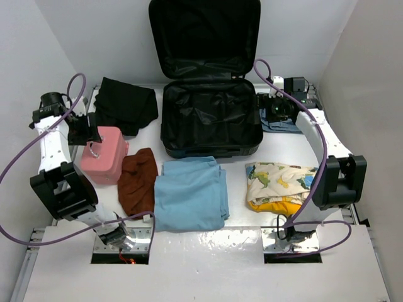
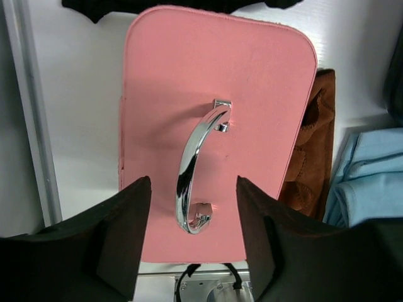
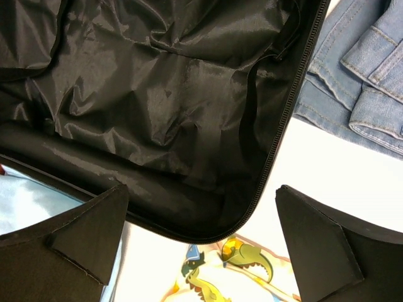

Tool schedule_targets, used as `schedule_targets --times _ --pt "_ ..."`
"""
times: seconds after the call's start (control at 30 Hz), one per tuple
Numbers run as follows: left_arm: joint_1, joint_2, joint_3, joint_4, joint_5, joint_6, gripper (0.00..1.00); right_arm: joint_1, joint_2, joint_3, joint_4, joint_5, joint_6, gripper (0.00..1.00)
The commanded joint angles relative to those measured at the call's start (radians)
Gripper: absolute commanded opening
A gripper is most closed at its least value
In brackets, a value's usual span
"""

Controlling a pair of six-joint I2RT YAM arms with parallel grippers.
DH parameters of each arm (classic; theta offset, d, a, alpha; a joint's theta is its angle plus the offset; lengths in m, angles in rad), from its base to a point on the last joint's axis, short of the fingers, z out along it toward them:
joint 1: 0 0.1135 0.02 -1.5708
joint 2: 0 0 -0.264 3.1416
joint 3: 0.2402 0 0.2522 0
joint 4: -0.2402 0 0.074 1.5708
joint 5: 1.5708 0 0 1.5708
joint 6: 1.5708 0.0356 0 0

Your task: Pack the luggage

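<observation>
The black suitcase (image 1: 211, 119) lies open at the back centre, lid up, its lining bare; the right wrist view shows that lining and zip rim (image 3: 157, 113). My left gripper (image 1: 84, 130) is open and hovers over the small pink case (image 1: 105, 154), its jaws either side of the chrome handle (image 2: 196, 165) without touching it. My right gripper (image 1: 275, 110) is open and empty above the suitcase's right front corner, over folded denim (image 1: 280, 124). A dinosaur-print cloth (image 1: 280, 185), a light blue cloth (image 1: 190, 192), a brown cloth (image 1: 138, 179) and a black cloth (image 1: 126, 104) lie on the table.
White walls close in the table at left, right and back. The denim also shows at the upper right of the right wrist view (image 3: 365, 75). The arm bases and purple cables (image 1: 75, 233) stand along the near edge.
</observation>
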Motion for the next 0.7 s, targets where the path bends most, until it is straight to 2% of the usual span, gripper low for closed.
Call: schedule_targets --times 0.0,0.2,0.3,0.33,0.53,0.57,0.67 --pt "-0.008 0.000 -0.001 0.003 0.038 0.010 0.60 0.004 -0.017 0.005 0.019 0.024 -0.012 0.99" --pt "-0.021 0.000 -0.050 0.003 0.026 0.019 0.50 0.006 -0.020 -0.012 0.016 0.044 -0.022 0.99" --pt "-0.030 0.000 -0.076 0.014 0.013 0.019 0.42 0.007 -0.023 -0.011 0.022 0.044 -0.019 0.97" --pt "-0.030 0.000 -0.076 0.023 0.013 0.019 0.35 0.004 -0.020 -0.011 0.019 0.043 -0.019 0.97" --pt "-0.059 0.000 -0.086 0.045 0.003 0.019 0.13 0.007 -0.017 -0.003 0.007 0.058 -0.035 0.97" --pt "-0.059 0.000 -0.070 0.045 -0.009 0.004 0.03 0.006 -0.015 -0.003 0.010 0.061 -0.035 0.97" --pt "-0.087 -0.020 -0.044 0.045 -0.019 -0.005 0.00 0.006 -0.014 0.000 0.010 0.061 -0.035 0.97"
